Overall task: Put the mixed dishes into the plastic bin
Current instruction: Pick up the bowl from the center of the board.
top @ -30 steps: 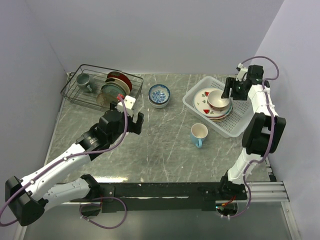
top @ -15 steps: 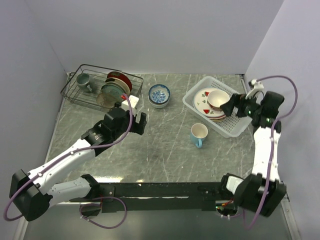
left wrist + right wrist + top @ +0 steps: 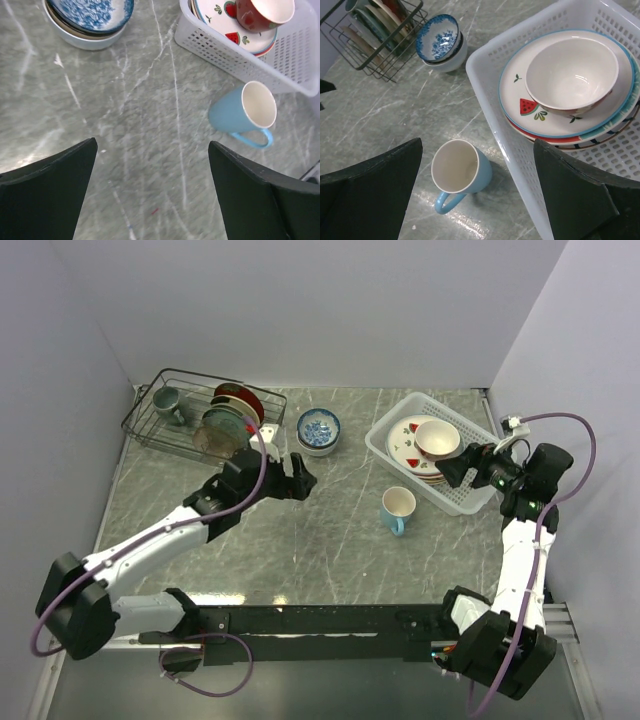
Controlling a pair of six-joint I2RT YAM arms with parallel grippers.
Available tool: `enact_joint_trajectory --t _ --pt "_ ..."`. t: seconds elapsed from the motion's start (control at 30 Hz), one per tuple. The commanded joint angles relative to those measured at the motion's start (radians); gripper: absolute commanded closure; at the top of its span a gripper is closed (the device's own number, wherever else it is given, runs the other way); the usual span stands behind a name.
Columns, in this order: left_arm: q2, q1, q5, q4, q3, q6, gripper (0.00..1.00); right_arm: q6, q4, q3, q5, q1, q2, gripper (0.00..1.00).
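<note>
Both arms have shifted over the last second. The right arm [image 3: 525, 530] has pulled back from above the bin [image 3: 382, 443] and now reaches toward it from the 4 o'clock side. The left arm [image 3: 150, 540] has stretched further out over the middle of the worktop [image 3: 330, 540].

The right pincer [image 3: 452, 468] hangs at the bin's 4 o'clock rim with its jaws spread wide and nothing between them. The left pincer [image 3: 300, 480] is likewise spread wide and empty, hovering above bare worktop.

The bin is a white basket with lattice sides and a flared rim, sitting at 2 o'clock on the worktop. Inside it lies a stack of plates [image 3: 520, 97]. The top one is white with a blue edge, a red watermelon slice and small green leaves. Below it show a red rim and a navy-striped one. A bowl [image 3: 572, 72], cream inside and red-brown outside, rests upright on that stack.

Outside the bin, a light blue mug [image 3: 462, 175] with a cream inside stands upright on the worktop, just at 7 o'clock of the bin, its handle toward 6 o'clock. A blue-patterned bowl [image 3: 92, 10] sits at 12 o'clock on the worktop, just at 1 o'clock of the left pincer. It is nested in a pale bowl [image 3: 82, 41], with a dark rim showing between them.

At 10 o'clock a black wire rack [image 3: 145, 425] holds upright plates [image 3: 225, 420] and a grey-green mug [image 3: 166, 400].
</note>
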Motion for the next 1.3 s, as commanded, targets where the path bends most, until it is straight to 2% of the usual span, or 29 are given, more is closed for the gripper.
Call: enact_joint_trajectory --t 0.0,0.27,0.47,0.63,0.87,0.93,0.97,1.03,1.27 --pt "0.093 0.019 0.078 0.135 0.030 -0.183 0.01 0.011 0.054 -0.003 -0.030 -0.005 -0.027 0.00" --pt "0.294 0.039 0.105 0.120 0.177 -0.306 0.01 0.008 0.050 -0.002 -0.026 -0.005 -0.044 0.00" --pt "0.430 0.065 0.056 -0.008 0.343 -0.359 0.01 0.009 0.053 -0.003 -0.031 -0.003 -0.045 0.00" --pt "0.521 0.093 -0.046 -0.129 0.467 -0.387 0.01 0.006 0.051 -0.001 -0.030 -0.003 -0.045 0.00" --pt "0.703 0.101 -0.245 -0.353 0.725 -0.381 0.02 0.003 0.050 -0.001 -0.023 -0.003 -0.044 0.00" --pt "0.728 0.101 -0.302 -0.376 0.759 -0.352 0.07 0.003 0.048 0.000 -0.022 -0.003 -0.042 0.00" --pt "0.754 0.099 -0.316 -0.393 0.791 -0.335 0.15 0.002 0.048 0.000 -0.020 -0.003 -0.044 0.00" --pt "0.783 0.102 -0.361 -0.425 0.829 -0.304 0.23 0.000 0.048 0.000 -0.019 -0.003 -0.041 0.00" --pt "0.895 0.105 -0.412 -0.463 0.973 -0.172 0.36 -0.002 0.047 0.002 -0.016 -0.003 -0.033 0.00"
